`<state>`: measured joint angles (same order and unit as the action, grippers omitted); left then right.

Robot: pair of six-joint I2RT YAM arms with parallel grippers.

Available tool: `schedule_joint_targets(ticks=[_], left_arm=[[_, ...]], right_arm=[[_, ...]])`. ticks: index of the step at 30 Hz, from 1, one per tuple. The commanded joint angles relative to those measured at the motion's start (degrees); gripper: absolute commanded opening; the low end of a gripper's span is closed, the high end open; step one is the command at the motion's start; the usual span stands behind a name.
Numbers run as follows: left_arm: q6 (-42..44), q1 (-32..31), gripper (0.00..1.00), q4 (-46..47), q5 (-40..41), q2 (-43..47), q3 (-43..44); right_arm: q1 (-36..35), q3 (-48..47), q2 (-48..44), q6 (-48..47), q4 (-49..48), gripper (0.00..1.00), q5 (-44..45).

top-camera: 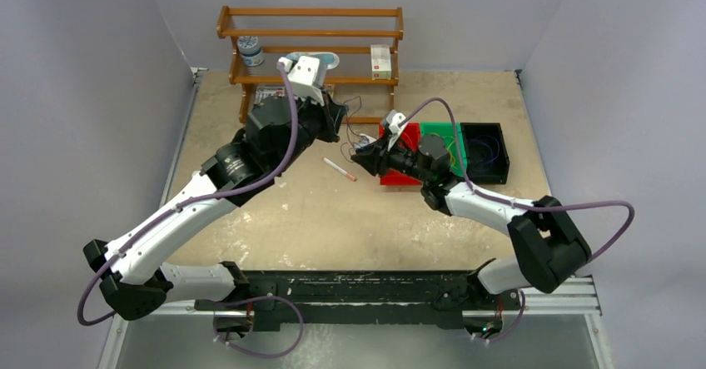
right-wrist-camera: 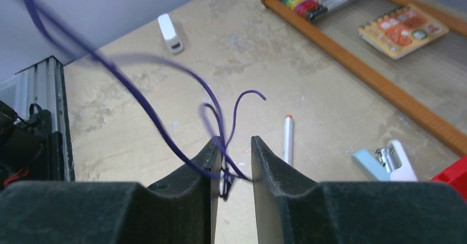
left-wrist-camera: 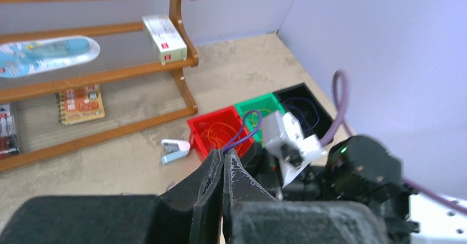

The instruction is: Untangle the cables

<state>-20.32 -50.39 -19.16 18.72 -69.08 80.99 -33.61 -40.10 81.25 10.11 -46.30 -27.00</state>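
Note:
A dark purple cable [left-wrist-camera: 240, 139] loops up from my left gripper [left-wrist-camera: 223, 153], which is shut on it above the table to the left of the bins. In the top view the left gripper [top-camera: 340, 127] sits by the rack's foot. The right gripper [top-camera: 356, 161] is just below it. In the right wrist view the same purple cable [right-wrist-camera: 126, 91] crosses between the open jaws of my right gripper [right-wrist-camera: 232, 143], with a small knot low in the gap. Orange wires lie in the red bin [left-wrist-camera: 194, 128], yellow ones in the green bin [left-wrist-camera: 246, 105], and purple ones in the black bin [left-wrist-camera: 286, 91].
A wooden rack [top-camera: 310, 34] stands at the back with boxes and a jar. A white pen with a red tip [top-camera: 339, 169] lies on the table, also in the right wrist view [right-wrist-camera: 287, 139]. A stapler [left-wrist-camera: 175, 149] lies near the red bin. The bins [top-camera: 484, 127] stand in a row on the right.

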Motion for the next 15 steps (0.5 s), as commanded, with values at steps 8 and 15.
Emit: schedule_joint_targets(ticks=[8, 15], left_arm=[[3.0, 0.0, 0.0, 0.5, 5.0, 1.8, 8.8], [3.8, 0.1, 0.0, -0.4, 6.1, 1.6, 9.3]], right_arm=[[-2.2, 5.7, 2.9, 2.2, -6.7, 0.27, 1.6], [-2.3, 8.7, -0.1, 2.5, -8.0, 0.27, 3.1]])
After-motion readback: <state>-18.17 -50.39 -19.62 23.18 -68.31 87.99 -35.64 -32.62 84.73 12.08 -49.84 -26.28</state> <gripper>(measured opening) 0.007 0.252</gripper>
